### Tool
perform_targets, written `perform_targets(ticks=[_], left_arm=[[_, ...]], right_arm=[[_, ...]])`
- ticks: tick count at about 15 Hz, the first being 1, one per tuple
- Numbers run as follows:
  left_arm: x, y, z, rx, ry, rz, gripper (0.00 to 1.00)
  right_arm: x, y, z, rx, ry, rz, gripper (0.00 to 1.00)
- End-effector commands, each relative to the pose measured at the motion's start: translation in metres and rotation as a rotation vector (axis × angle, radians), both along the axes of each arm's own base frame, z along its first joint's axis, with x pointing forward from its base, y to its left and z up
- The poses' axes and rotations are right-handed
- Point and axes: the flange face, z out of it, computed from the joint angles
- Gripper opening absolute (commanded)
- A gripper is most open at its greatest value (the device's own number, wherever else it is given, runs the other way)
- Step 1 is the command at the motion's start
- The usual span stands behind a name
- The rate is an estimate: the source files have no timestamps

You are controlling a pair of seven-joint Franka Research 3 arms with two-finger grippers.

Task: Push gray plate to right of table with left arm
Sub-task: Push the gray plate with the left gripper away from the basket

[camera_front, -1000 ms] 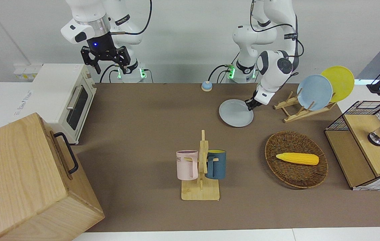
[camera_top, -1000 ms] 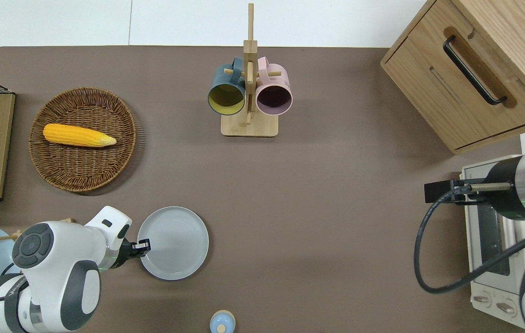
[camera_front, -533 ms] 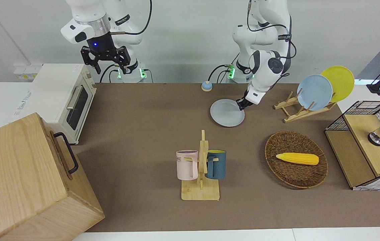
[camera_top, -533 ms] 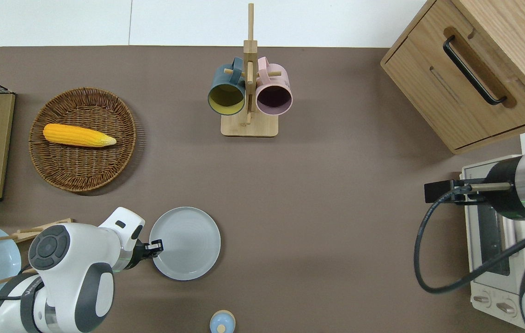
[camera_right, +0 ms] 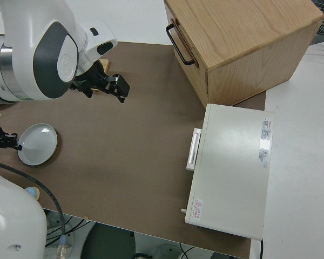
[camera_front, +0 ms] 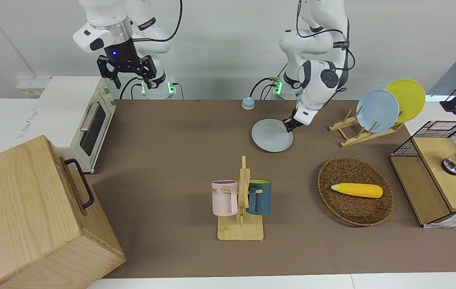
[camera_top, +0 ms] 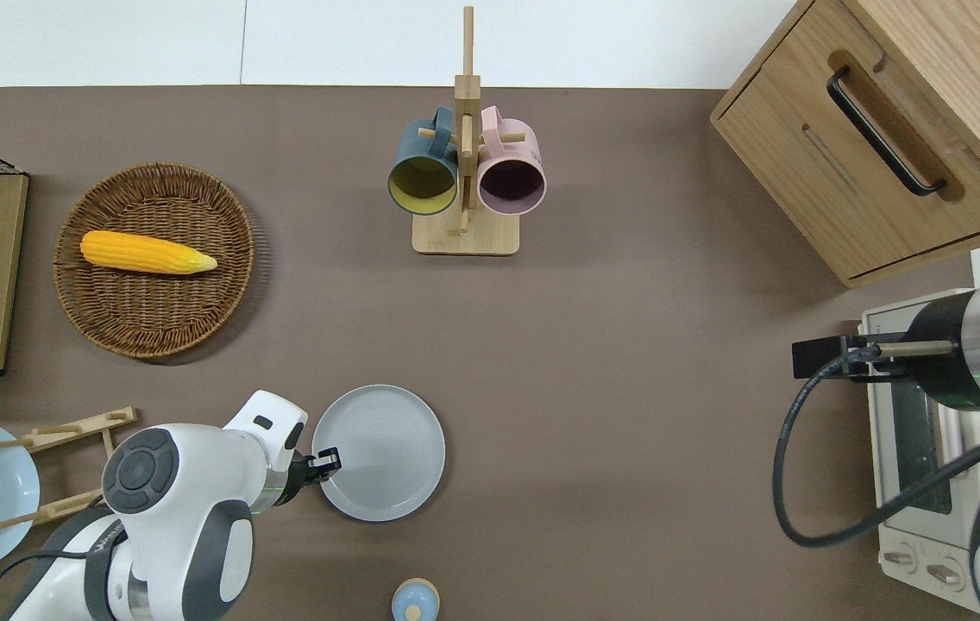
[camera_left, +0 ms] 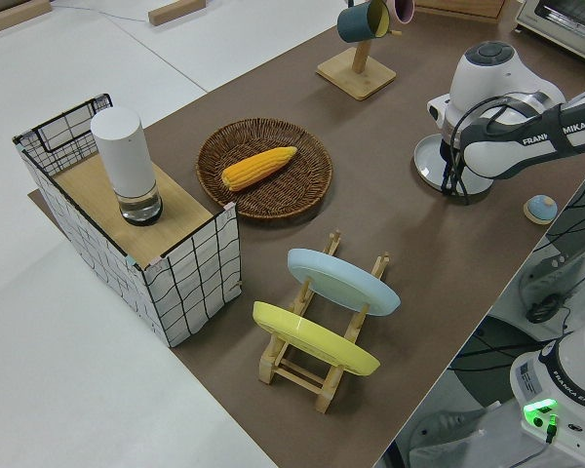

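1. Left gripper [camera_top: 328, 459] sits low at the table [camera_top: 628, 345], its black fingertips touching the rim of the gray plate [camera_top: 380, 452] at the plate's nine o'clock in the overhead view; the fingers are shut.
2. The left arm [camera_top: 171, 483] reaches in from about seven o'clock of the plate in that view.
3. The gray plate is small, round and shallow, pale gray with a low raised rim, lying flat on the brown surface with nothing on it.
4. It lies near the robots' edge of the table, toward the left arm's end of centre, at about seven o'clock from the mug stand [camera_top: 465, 172] and four o'clock from the wicker basket [camera_top: 153, 336] in the overhead view.
5. The wicker basket holds one yellow corn cob [camera_top: 147, 252] lying on its side.
6. The wooden mug stand carries a dark blue mug [camera_top: 421, 172] and a pink mug [camera_top: 511, 175], one on each side of the post.
7. A wooden rack [camera_front: 356, 130] holds a light-blue plate [camera_front: 377, 110] and a yellow plate [camera_front: 406, 98] on edge.
8. A wire-and-wood crate [camera_left: 136, 244] at the left arm's end bears a white cylinder [camera_left: 123, 164] on its top.
9. The right gripper [camera_front: 125, 68] is parked, fingers spread apart and holding nothing.
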Motion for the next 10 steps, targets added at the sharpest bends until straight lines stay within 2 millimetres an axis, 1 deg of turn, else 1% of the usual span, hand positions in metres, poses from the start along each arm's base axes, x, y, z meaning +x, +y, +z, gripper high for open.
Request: perform_targets(ticks=[1,5,10], left_arm=[[-0.013,-0.020,-0.027,-0.002,0.030,0.034,0.00],[-0.016,-0.033,-0.031,-0.020,0.026,0.059,0.00],[-0.025,-0.070,-0.047,-0.034,0.007,0.113,0.00]], right_arm=[[-0.007,-0.002,0.000,0.009,0.003,-0.025,0.996],[-0.007,-0.002,0.000,0.009,0.003,-0.025,0.996],[-0.007,-0.002,0.000,0.009,0.003,-0.025,0.996]])
